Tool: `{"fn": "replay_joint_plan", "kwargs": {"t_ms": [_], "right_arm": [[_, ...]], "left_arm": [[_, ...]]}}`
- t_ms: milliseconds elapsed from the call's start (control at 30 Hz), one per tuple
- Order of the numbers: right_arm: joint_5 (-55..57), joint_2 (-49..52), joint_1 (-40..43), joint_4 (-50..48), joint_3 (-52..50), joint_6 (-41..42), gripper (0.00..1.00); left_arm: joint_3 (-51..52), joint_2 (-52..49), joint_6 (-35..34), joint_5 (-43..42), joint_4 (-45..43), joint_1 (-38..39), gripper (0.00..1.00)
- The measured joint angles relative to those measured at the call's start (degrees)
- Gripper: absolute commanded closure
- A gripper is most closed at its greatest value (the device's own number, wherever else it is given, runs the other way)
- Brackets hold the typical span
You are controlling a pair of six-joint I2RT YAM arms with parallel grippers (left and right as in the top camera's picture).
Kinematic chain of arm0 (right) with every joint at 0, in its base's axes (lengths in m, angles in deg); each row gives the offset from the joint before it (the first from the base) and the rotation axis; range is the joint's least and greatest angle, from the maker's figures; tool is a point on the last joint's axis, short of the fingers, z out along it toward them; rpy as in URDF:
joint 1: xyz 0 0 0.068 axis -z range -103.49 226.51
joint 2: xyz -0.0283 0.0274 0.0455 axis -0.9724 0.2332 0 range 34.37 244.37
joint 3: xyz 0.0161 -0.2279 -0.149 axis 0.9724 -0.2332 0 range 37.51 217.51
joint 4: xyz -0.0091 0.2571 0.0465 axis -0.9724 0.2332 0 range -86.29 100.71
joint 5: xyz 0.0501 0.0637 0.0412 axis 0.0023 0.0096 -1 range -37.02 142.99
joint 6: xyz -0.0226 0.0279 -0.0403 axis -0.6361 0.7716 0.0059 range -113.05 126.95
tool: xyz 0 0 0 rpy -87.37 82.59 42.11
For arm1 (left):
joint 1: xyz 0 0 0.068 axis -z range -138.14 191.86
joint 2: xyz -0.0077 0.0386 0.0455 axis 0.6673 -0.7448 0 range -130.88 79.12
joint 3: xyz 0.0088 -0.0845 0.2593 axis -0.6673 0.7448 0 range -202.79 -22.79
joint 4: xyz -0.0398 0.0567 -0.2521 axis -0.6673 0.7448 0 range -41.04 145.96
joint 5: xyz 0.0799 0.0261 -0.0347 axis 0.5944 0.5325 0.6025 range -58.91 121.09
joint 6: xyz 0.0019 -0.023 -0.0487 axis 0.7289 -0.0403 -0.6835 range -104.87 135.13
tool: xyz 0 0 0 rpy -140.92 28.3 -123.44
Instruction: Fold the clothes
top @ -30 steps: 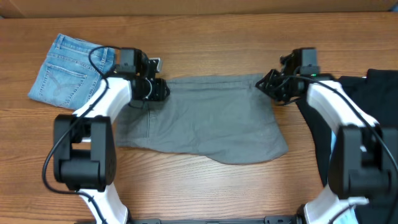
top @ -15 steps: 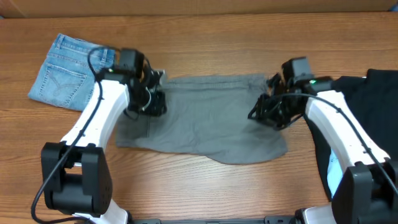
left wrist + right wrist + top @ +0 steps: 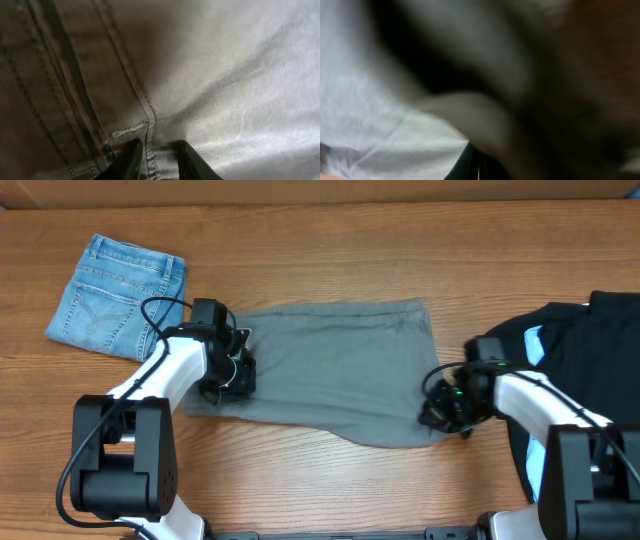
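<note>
The left gripper (image 3: 157,160) is part open over a seam of the grey shorts (image 3: 340,370) while the right gripper (image 3: 440,412) sits fully closed at their opposite edge, evidently to fold them.

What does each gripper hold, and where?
Left gripper is part open over the grey shorts at a seam near their left edge. Right gripper is shut at their lower right corner; hold unclear.

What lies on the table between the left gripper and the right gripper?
Only the grey shorts, spread out from left gripper to right gripper; the overhead view shows it.
</note>
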State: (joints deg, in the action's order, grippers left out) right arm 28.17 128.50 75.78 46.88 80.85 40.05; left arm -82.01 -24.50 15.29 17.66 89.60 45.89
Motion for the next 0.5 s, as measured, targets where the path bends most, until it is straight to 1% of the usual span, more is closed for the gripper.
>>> {"fn": "replay_joint_plan", "kwargs": {"t_ms": [100,200,267,433,500], "right_arm": [[0.42,0.09,4.55,3.91,0.68,1.01,0.96],[1.92,0.24,6.40,8.55,3.06,0.70,0.96],[4.48,0.22,6.88,11.43,5.25,0.33,0.96],[7.67,-0.81,7.06,15.45,10.95,-3.10,0.96],[6.51,-2.32,6.49,15.39,13.60,-6.10,0.96]], "left_arm": [[-0.07,0.00,-0.07,-0.26,0.24,-0.94,0.70],[-1.18,-0.13,-0.22,0.39,2.80,-2.47,0.69],[-2.45,-0.50,-0.26,2.38,5.46,-4.09,0.64],[-8.44,-1.86,0.44,3.74,14.10,-6.95,0.41],[-11.67,-1.86,1.64,2.38,16.37,-6.80,0.39]]}}
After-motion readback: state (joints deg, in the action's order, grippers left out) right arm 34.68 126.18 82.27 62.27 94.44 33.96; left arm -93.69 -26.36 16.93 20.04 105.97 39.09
